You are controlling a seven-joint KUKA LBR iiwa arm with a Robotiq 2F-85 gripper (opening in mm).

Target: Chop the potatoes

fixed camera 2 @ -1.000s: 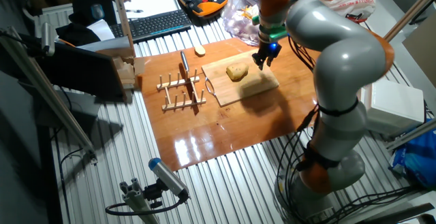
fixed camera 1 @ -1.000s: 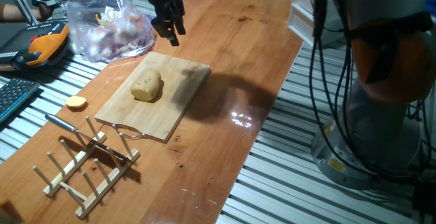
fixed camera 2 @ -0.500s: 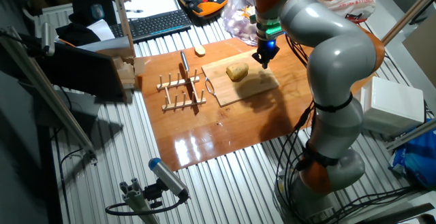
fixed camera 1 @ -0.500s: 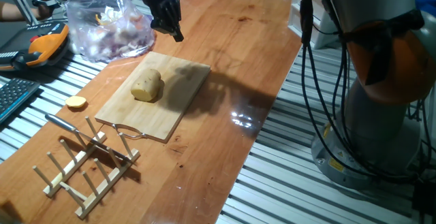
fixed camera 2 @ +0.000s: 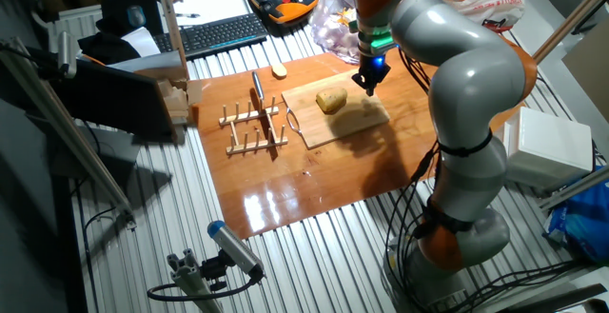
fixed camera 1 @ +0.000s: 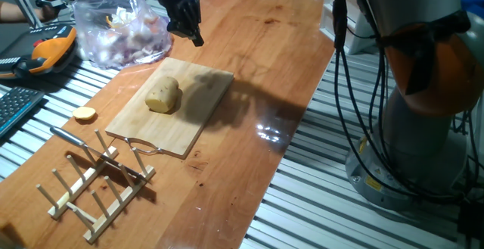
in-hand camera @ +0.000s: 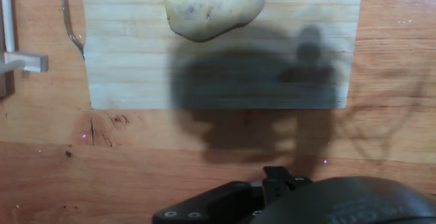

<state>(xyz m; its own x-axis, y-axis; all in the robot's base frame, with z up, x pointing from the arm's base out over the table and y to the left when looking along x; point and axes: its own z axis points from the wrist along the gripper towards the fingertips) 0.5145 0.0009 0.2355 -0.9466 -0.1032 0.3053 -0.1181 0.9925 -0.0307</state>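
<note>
pale tan potato (fixed camera 1: 162, 94), whole, on cutting board (fixed camera 1: 198, 105)

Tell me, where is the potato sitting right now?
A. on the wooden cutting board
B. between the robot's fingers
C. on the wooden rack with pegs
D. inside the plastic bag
A: the potato lies on the cutting board, with the gripper up above the board's far edge, holding nothing.
</note>
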